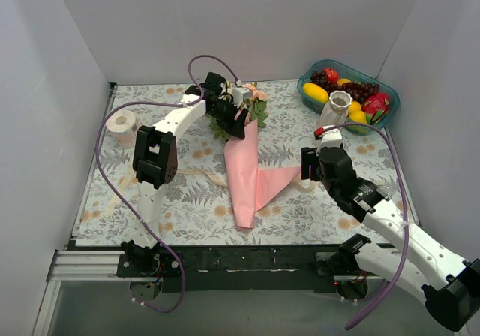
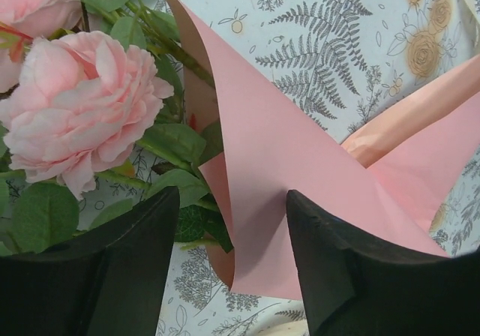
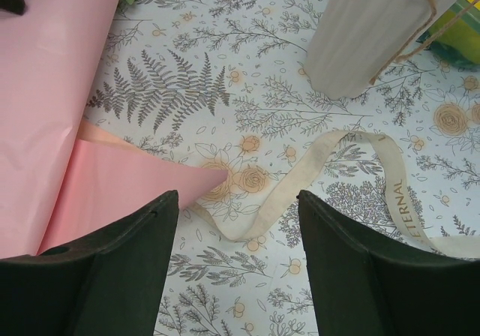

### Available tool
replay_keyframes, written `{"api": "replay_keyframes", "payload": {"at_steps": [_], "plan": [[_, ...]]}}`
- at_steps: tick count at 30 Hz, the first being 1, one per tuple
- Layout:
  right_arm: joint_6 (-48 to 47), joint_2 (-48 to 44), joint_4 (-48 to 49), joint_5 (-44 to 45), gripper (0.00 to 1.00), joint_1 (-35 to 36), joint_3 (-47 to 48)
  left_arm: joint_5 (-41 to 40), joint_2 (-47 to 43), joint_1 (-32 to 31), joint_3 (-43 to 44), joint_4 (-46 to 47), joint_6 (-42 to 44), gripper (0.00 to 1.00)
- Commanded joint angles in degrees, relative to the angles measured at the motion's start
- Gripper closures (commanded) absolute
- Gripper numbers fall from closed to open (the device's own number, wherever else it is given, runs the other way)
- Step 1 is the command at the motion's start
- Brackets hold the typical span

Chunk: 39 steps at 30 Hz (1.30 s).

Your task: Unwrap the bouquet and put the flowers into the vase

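The bouquet lies at mid-table with its pink paper [image 1: 247, 172] loosened but still curled around the stems, one flap pointing right. The flowers [image 1: 253, 100] and their leaves stick out of its far end; a big pink rose [image 2: 75, 115] fills the upper left of the left wrist view. My left gripper [image 1: 238, 123] is low at that end, open, with the paper's raised edge [image 2: 277, 171] standing loose between its fingers [image 2: 112, 276]. The vase [image 1: 335, 111] stands upright at the right, its base [image 3: 375, 36] visible. My right gripper [image 3: 238, 268] hovers open over the untied cream ribbon [image 3: 330, 163], next to the flap's tip [image 3: 150, 186].
A teal bowl of fruit [image 1: 307, 75] sits right behind the vase in the back right corner. A white tape roll [image 1: 121, 124] stands at the left edge. More ribbon [image 1: 201, 175] trails on the floral cloth left of the paper. White walls enclose three sides.
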Motion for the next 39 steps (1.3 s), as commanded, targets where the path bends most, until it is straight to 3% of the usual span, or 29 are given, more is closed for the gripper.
{"api": "replay_keyframes", "payload": {"at_steps": [1, 3, 5, 7, 8, 9, 15, 23, 31, 33, 35, 39], "plan": [[-0.63, -1.54, 3.04, -0.74, 0.28, 0.32, 2.52, -2.24, -3.37, 0.11, -0.74, 2.38, -0.07, 0.41], [-0.54, -1.80, 3.13, -0.65, 0.28, 0.32, 2.26, -1.71, -4.07, 0.11, -1.71, 2.21, 0.46, 0.45], [-0.45, -1.89, 2.95, -0.57, 0.28, 0.32, 2.17, -0.84, -4.07, 0.11, -1.71, 1.42, 0.81, 0.58], [-0.45, -1.98, 2.86, -0.22, 0.28, 0.32, 2.17, -0.13, -3.64, 0.11, -1.54, -0.33, 1.60, 0.75], [-0.37, -1.98, 2.69, -0.13, 0.28, 0.32, 2.17, 0.22, -3.37, 0.11, -1.28, -0.95, 1.69, 0.94], [-0.37, -1.98, 2.69, 0.05, 0.28, 0.32, 2.17, 0.31, -3.20, 0.11, -0.84, -2.00, 1.95, 1.00], [-0.10, -2.06, 2.86, -0.13, 0.28, 0.32, 2.09, 0.66, -4.07, 0.11, 0.74, -3.15, 1.52, 1.00], [0.07, -2.15, 3.22, -0.57, 0.29, 0.32, 2.35, 2.42, -4.42, 0.11, 13.05, -7.28, -1.55, 1.00], [0.34, -3.65, 2.16, -0.57, 0.29, 0.23, 1.65, 2.86, -11.00, 0.11, 7.18, -6.49, -0.87, 1.00], [0.42, -4.08, 1.90, -0.83, 0.28, 0.32, 1.73, 3.39, -11.98, 0.20, 1.06, -7.28, 1.68, 0.69], [0.34, -4.61, 1.81, -1.44, 0.26, 0.32, 1.56, 5.04, -12.25, 0.55, -2.22, -8.59, 4.76, 0.46], [0.34, -4.88, 1.28, -1.97, 0.26, 0.32, 1.47, 9.17, -12.86, 2.39, -7.85, -6.24, 6.53, 0.36]]}}
